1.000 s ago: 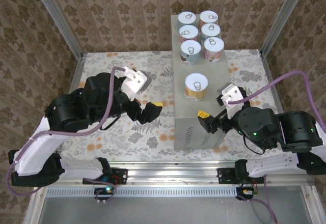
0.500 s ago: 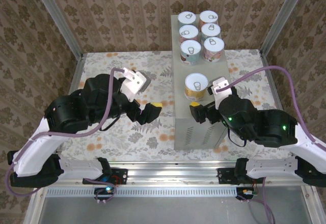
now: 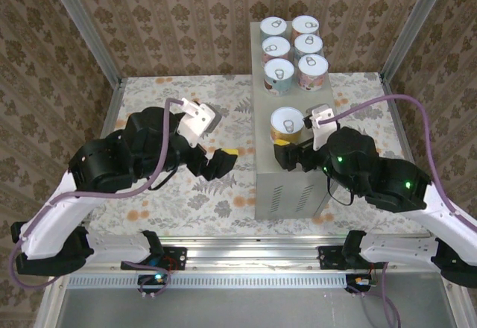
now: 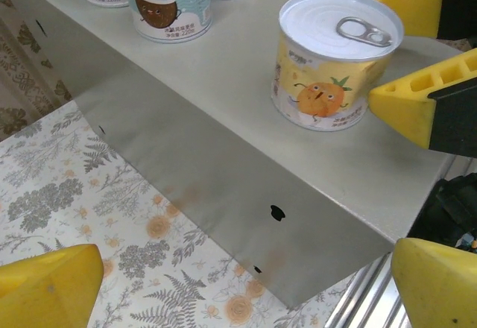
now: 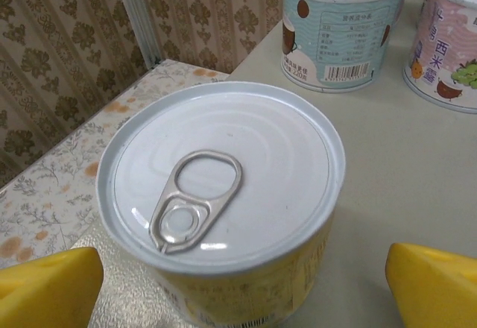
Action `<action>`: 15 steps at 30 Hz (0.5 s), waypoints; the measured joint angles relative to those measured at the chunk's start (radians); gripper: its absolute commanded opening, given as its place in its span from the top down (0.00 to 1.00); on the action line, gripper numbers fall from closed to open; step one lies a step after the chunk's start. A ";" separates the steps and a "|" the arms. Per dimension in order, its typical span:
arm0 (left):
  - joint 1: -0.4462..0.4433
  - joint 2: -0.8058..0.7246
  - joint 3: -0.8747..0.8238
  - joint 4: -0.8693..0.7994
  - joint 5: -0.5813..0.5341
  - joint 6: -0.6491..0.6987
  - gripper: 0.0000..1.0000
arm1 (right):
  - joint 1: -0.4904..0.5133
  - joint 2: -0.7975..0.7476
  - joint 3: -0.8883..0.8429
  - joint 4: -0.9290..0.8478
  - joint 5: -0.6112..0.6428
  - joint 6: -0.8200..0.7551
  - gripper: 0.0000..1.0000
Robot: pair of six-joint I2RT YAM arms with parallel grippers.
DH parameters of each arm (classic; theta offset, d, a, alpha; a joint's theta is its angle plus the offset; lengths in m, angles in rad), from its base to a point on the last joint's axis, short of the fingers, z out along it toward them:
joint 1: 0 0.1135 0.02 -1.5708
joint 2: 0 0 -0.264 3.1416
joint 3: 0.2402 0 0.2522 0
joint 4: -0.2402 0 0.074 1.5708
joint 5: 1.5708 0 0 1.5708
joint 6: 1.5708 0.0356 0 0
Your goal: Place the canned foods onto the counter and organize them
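Robot lab test cell: aluminium frame (image 3: pixel 86 30), wallpaper backdrop (image 3: pixel 171 15).

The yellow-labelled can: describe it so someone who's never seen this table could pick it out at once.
Find the long light-grey counter standing on the floral table. Six cans cluster in two rows at its far end; the yellow-labelled can stands alone nearer the arms, straddled by the open right pincer. It alone has a yellow label with a cartoon orange fruit.

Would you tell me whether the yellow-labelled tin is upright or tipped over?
Upright: the yellow-labelled tin sits base-down on the light-grey metal counter, pull-tab lid facing up.
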 measured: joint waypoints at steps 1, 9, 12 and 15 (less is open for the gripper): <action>0.004 0.000 -0.002 0.000 0.003 0.000 0.00 | -0.006 0.003 -0.003 0.010 -0.006 -0.006 0.02; 0.041 0.000 -0.026 0.025 0.039 0.000 0.00 | -0.072 0.039 -0.034 0.074 -0.061 -0.035 0.09; 0.048 0.000 -0.032 0.029 0.051 0.000 0.00 | -0.087 0.039 -0.050 0.100 -0.079 -0.045 0.13; 0.054 0.001 -0.032 0.031 0.064 0.000 0.00 | -0.108 0.038 -0.063 0.121 -0.089 -0.056 0.18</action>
